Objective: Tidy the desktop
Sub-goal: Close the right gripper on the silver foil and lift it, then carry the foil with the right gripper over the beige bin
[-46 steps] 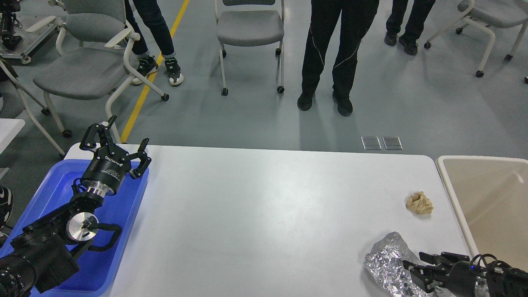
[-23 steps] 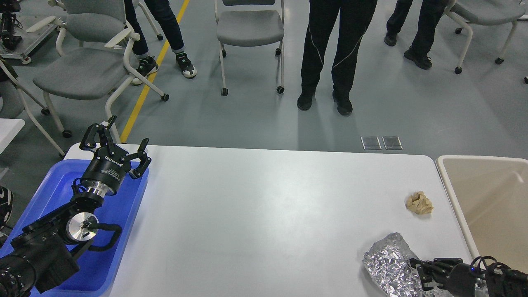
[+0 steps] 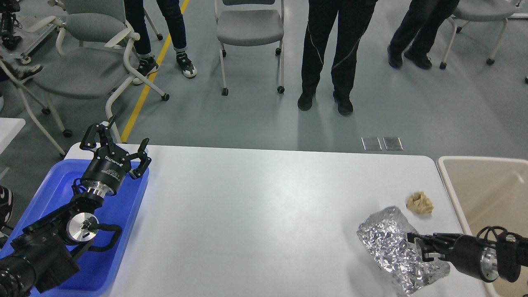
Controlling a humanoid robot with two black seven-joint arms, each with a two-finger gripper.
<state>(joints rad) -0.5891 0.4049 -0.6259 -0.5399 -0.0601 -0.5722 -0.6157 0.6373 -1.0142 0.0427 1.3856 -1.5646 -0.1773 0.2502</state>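
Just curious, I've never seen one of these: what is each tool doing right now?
Left tool: open, holding nothing, above the blue tray.
Right tool: closed on the crumpled foil.

Beyond the tabletop's far edge lies a smooth grey floor (image 3: 412,107) with a soft sheen and faint shadows under the furniture. A yellow line (image 3: 153,70) runs diagonally across it at the left. Two small metal floor plates (image 3: 382,143) sit side by side near the table's far edge. Grey-seated chairs on white frames with castors stand about: one at the upper left (image 3: 82,62), one at the top centre (image 3: 250,29), one at the upper right (image 3: 478,16). Three people are visible from the legs down: one in dark jeans and sneakers (image 3: 163,37), one in black trousers (image 3: 330,53) at centre, another in black at the right (image 3: 416,37).
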